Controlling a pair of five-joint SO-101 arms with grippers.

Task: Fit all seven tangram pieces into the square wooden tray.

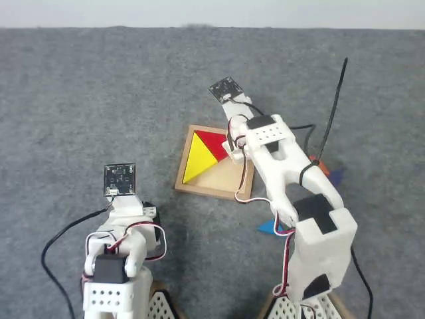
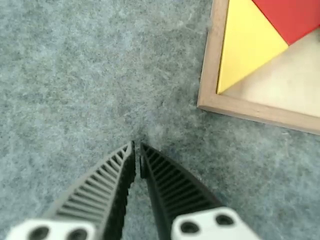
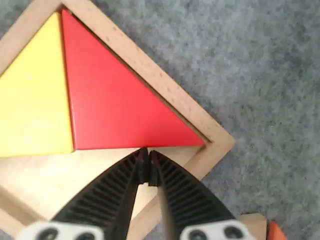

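From above, the tray (image 1: 206,193) lies mid-desk (image 1: 99,100) with a yellow triangle (image 1: 197,161) and a red triangle (image 1: 214,141) seated in its far-left half, their long edges against the rim; the rest of its floor is bare wood. The right arm (image 1: 285,166) stretches over the tray's right side, and the left arm (image 1: 119,259) stands well apart near the front edge. A blue piece (image 1: 269,227) lies beside the right arm's base, while an orange piece (image 1: 323,167) and a purple piece (image 1: 335,177) peek out on its far side. In the left wrist view the left claw (image 2: 137,147) points at bare felt near the tray's corner, fingers drawn together with only a sliver between the tips and nothing held. In the right wrist view the right claw (image 3: 146,159) hangs over the bare tray floor just beside the red triangle's edge, tips pressed together and empty. By my reading, two pieces are in and the loose ones are yet to be fetched. They look thin, stiff and light, with smooth painted faces that may slip, and they lie flat on the felt. A pinch across two opposite edges, low down and near the piece's middle, seems safest; grabbing a sharp corner would likely let it swing.
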